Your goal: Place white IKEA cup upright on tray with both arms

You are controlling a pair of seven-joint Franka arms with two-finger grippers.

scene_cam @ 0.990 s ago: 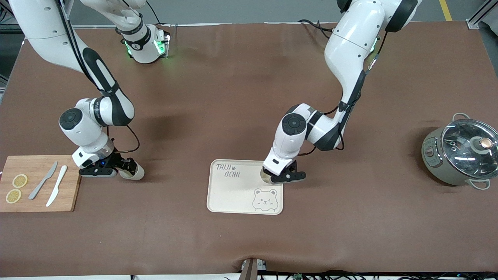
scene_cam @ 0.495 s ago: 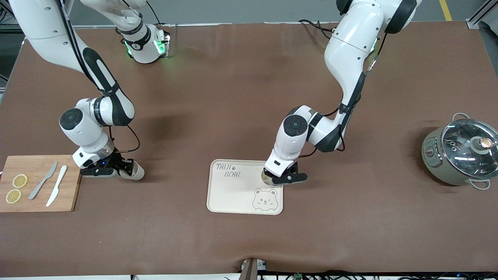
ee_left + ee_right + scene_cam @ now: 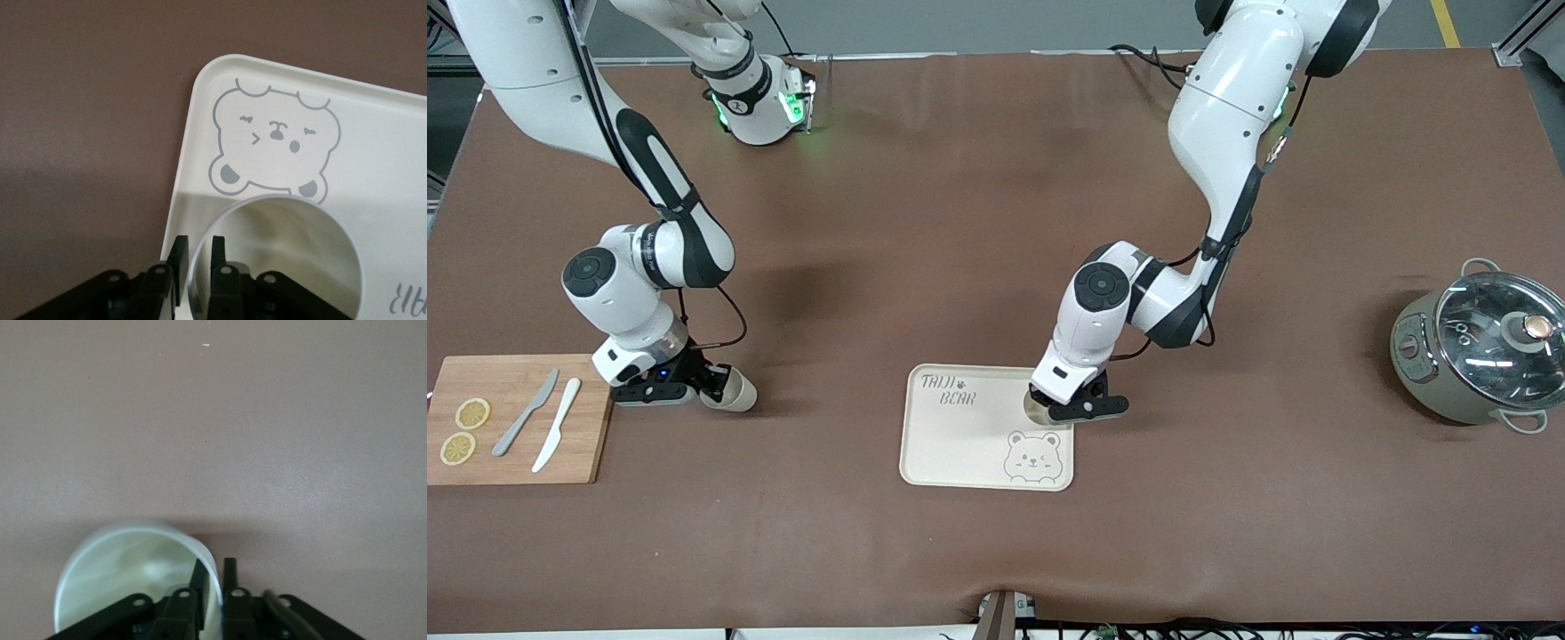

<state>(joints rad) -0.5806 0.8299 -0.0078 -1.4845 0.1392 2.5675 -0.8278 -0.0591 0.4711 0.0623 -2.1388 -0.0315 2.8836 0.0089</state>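
The left gripper (image 3: 1073, 407) is opening around the rim of a white round cup (image 3: 277, 257) upright on the cream bear-printed tray (image 3: 960, 444); open gently, then lift straight. The right gripper (image 3: 685, 384) is closing on another white cup (image 3: 729, 391) beside the wooden board (image 3: 516, 449).

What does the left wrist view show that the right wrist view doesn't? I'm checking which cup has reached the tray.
Only the left wrist view shows the flat cream-white rectangular tray with its grey cartoon bear drawing, under the left gripper and its white round cup. Only the right wrist view shows a second white cup, upright on bare brown table mat with the right gripper closing on it. Both show black fingers astride a cup's wall.
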